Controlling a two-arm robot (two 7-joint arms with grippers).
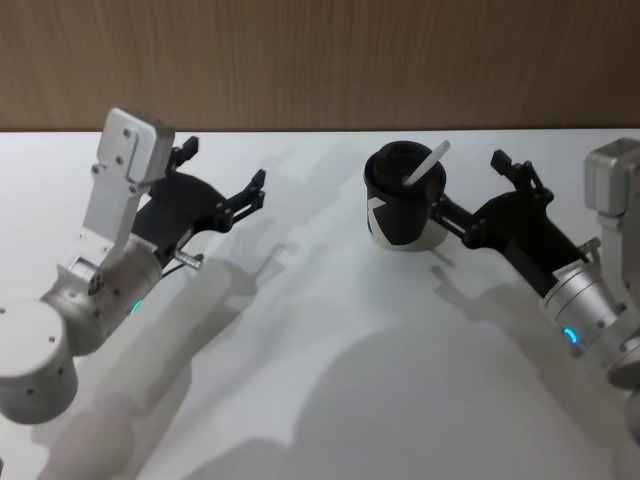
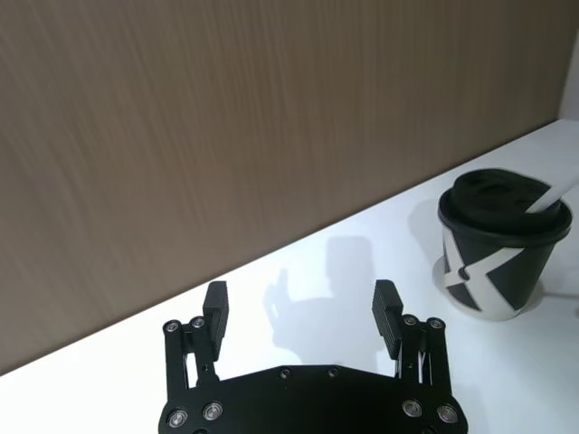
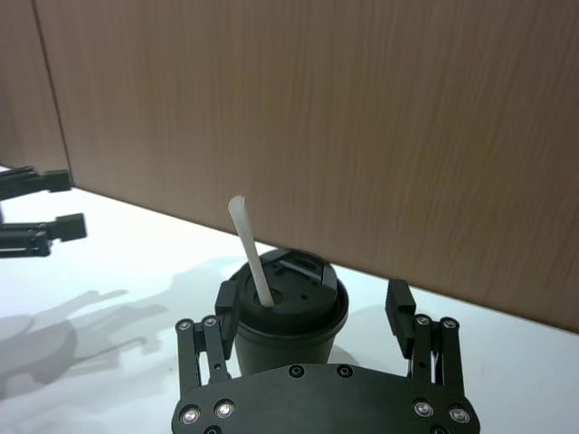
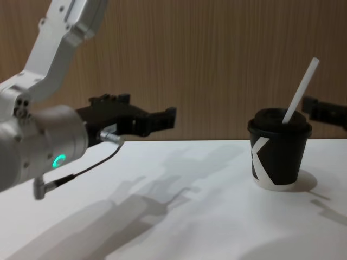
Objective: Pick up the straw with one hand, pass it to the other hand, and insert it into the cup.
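Note:
The black cup (image 1: 398, 212) with a white X mark stands on the white table, right of centre. The white straw (image 1: 428, 162) sticks through its lid and leans to the right, free of both grippers. My right gripper (image 1: 472, 187) is open just right of the cup, one fingertip close beside its wall. In the right wrist view the cup (image 3: 288, 312) and straw (image 3: 251, 253) sit just ahead of the open right gripper (image 3: 312, 307). My left gripper (image 1: 225, 168) hangs open and empty well left of the cup. The chest view shows the straw (image 4: 301, 89) rising from the cup (image 4: 277, 154).
A wooden wall (image 1: 320, 60) runs along the table's back edge. A thin black cable (image 4: 92, 165) loops under the left wrist. The white table (image 1: 330, 380) stretches bare towards me. In the left wrist view, the cup (image 2: 499, 249) stands ahead of the left gripper (image 2: 301, 307), off to one side.

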